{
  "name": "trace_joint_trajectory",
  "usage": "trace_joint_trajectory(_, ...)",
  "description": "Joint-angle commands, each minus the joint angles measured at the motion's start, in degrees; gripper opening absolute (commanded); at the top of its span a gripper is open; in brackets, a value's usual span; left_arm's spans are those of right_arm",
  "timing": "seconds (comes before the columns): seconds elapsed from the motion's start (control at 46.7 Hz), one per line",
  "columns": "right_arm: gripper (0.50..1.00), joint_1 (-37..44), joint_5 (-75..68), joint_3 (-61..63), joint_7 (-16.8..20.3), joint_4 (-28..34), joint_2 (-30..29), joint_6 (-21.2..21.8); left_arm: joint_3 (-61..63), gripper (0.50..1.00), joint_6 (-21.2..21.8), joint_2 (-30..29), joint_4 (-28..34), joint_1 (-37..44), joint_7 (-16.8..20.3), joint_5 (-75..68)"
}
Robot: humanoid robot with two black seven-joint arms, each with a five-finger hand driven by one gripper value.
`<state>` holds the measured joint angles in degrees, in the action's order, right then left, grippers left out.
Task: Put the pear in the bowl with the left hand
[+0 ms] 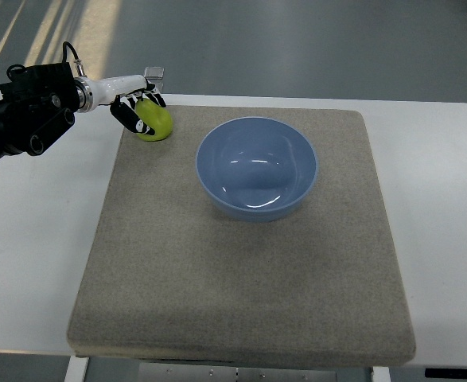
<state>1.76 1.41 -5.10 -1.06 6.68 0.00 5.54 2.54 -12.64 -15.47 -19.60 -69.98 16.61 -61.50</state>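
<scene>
Left hand (140, 110) is curling round the pear (155, 123) at the bowl's (257, 168) ten o'clock, looking loose enough to slip.

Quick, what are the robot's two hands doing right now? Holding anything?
Left hand: fingers curled around the green pear at the mat's far left corner, beside the blue bowl.
Right hand: not in the picture.
</scene>
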Motion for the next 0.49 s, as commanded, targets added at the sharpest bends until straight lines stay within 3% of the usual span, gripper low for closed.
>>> trace_joint_trajectory(0.0, 0.926, 0.0, 0.0, 0.0, 0.0, 0.0, 0.0, 0.0, 0.0, 0.671, -0.02, 0.0, 0.0, 0.02, 0.0, -0.02)
trace_joint_trajectory(0.107, 0.926, 0.0, 0.0, 0.0, 0.0, 0.0, 0.0, 0.0, -0.08, 0.671, -0.02, 0.0, 0.0, 0.02, 0.0, 0.07)
trace_joint_trajectory(0.15, 0.924, 0.0, 0.0, 0.0, 0.0, 0.0, 0.0, 0.0, -0.08, 0.649, -0.02, -0.08, 0.0, -0.07, 0.0, 0.07)
trace_joint_trajectory(0.235, 0.924, 0.0, 0.0, 0.0, 0.0, 0.0, 0.0, 0.0, 0.0, 0.5, -0.11, -0.08, 0.0, -0.16, 0.0, -0.02)
trace_joint_trajectory(0.471, 0.924, 0.0, 0.0, 0.0, 0.0, 0.0, 0.0, 0.0, -0.08, 0.5, -0.63, -0.26, -0.09, -0.86, 0.0, -0.02)
